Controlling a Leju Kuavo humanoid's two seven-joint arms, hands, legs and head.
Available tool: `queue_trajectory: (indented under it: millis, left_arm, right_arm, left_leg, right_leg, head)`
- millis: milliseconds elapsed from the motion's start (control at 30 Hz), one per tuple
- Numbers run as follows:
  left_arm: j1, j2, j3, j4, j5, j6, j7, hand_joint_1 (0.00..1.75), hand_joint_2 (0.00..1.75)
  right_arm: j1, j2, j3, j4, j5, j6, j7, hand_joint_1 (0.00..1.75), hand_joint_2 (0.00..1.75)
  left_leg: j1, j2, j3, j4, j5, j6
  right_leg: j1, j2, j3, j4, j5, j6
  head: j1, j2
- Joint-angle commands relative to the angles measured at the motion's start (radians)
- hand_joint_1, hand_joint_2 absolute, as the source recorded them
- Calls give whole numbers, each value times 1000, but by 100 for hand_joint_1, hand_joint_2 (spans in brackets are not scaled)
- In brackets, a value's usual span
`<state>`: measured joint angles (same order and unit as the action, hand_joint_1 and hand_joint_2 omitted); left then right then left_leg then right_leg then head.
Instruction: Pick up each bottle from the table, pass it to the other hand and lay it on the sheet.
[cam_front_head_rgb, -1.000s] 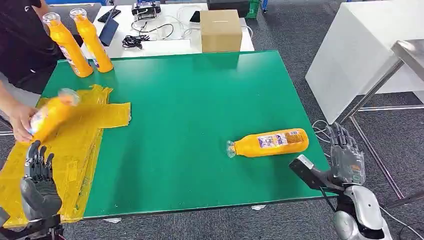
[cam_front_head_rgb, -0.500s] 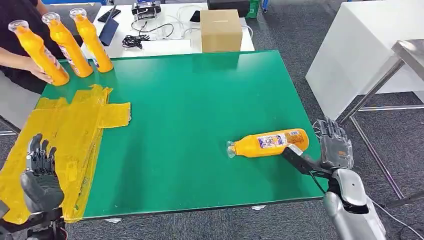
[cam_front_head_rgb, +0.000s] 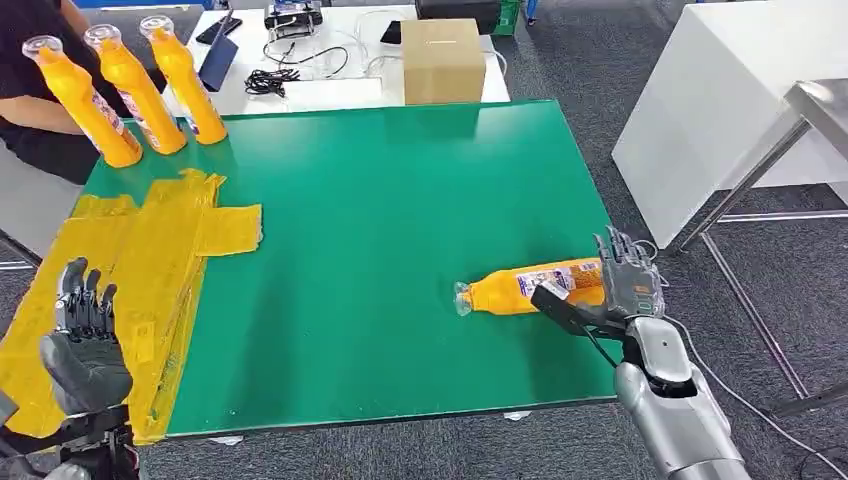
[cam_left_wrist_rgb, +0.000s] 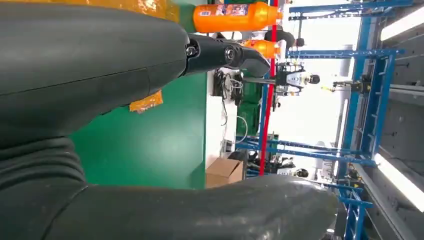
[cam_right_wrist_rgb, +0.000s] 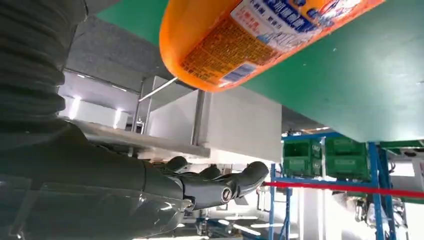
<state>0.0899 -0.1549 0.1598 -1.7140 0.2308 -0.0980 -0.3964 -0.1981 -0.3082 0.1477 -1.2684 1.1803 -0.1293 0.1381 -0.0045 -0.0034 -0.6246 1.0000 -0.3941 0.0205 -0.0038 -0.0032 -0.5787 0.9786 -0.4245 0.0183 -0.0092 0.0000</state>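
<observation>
1. Fingers (cam_front_head_rgb: 618, 250) of the right hand (cam_front_head_rgb: 622, 287) are spread and straight, holding nothing; they stand just past the flat base of the lying bottle (cam_front_head_rgb: 530, 286), while the wrist camera reaches over the near side of its label. Whether any part of the hand touches the bottle cannot be told. In the right wrist view the bottle's base (cam_right_wrist_rgb: 225, 45) sits close above the outstretched fingers (cam_right_wrist_rgb: 220, 187), with a gap between them.
2. On the green table (cam_front_head_rgb: 380, 200), the largest thing here, that bottle lies on its side near the right edge, cap pointing toward the middle of the table and base toward the right hand.
3. Along the table's left side lies the yellow sheet (cam_front_head_rgb: 160, 250), crumpled and flat, with no bottle on it.
4. At the sheet's near end the left hand (cam_front_head_rgb: 85, 355) is raised, palm up, fingers apart and holding nothing, well apart from the lying bottle.
5. Beyond the table's far edge a cardboard box (cam_front_head_rgb: 443, 60) stands on a white table (cam_front_head_rgb: 330, 92).
6. At the green table's far left corner three upright bottles (cam_front_head_rgb: 135, 90) stand in a row, just beyond the sheet, beside a person in a dark top (cam_front_head_rgb: 30, 130).
</observation>
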Motion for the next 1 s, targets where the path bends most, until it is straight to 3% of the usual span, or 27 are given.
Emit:
queue_trajectory:
  millis: [33, 433, 600, 633, 667, 700, 733, 800, 1000]
  left_arm:
    - [-40, 23, -15, 65, 23, 6, 11, 0, 0]
    - [-44, 26, -14, 69, 35, 7, 11, 0, 0]
    - [-56, 37, -21, 88, 59, 4, 11, 0, 0]
    - [-59, 38, -23, 93, 63, 3, 11, 0, 0]
    - [-61, 40, -25, 96, 66, 2, 10, 0, 0]
    - [-63, 41, -27, 99, 70, 2, 9, 0, 0]
    - [-64, 42, -28, 101, 73, 1, 9, 0, 0]
    - [-65, 43, -30, 101, 78, 1, 8, 0, 0]
    - [-65, 44, -30, 100, 81, 0, 8, 0, 0]
  right_arm:
    - [-139, 29, 120, 245, 5, 70, -5, 0, 175]
    - [-172, 20, 154, 305, -10, 112, -18, 0, 175]
    - [-266, 13, 238, 471, -31, 187, -53, 0, 175]
    - [-285, 14, 254, 504, -33, 194, -60, 7, 175]
    - [-298, 16, 264, 530, -35, 196, -69, 87, 175]
    - [-313, 19, 276, 560, -37, 200, -75, 143, 175]
    - [-320, 19, 282, 573, -39, 199, -78, 164, 175]
    - [-326, 20, 290, 593, -42, 197, -84, 175, 175]
    - [-327, 19, 293, 600, -44, 197, -87, 175, 175]
  left_leg:
    - [1, 4, 5, -1, -2, -2]
    - [0, 2, 3, 0, -1, -1]
    - [1, 3, 5, 0, -1, -1]
    - [1, 3, 4, 0, -1, -1]
    - [1, 2, 3, -1, 0, -1]
    - [1, 3, 5, -1, 0, -1]
    - [1, 2, 5, -1, 0, -1]
    - [1, 1, 5, -1, 0, -1]
    - [1, 0, 7, -1, 0, 0]
  right_leg:
    - [1, 4, 5, -2, 0, 0]
    - [0, 1, 3, -1, 0, 0]
    - [1, 3, 5, -1, 0, 0]
    - [1, 3, 4, -1, 0, 0]
    - [1, 2, 3, -1, 1, 0]
    - [1, 2, 4, -2, 1, 0]
    - [1, 1, 4, -2, 0, 0]
    - [0, 1, 4, -1, 1, 0]
    - [1, 0, 7, -2, 0, 0]
  head:
    - [0, 0]
    - [0, 0]
    - [0, 0]
    - [0, 0]
    - [0, 0]
    - [0, 0]
    - [0, 0]
    - [0, 0]
    - [0, 0]
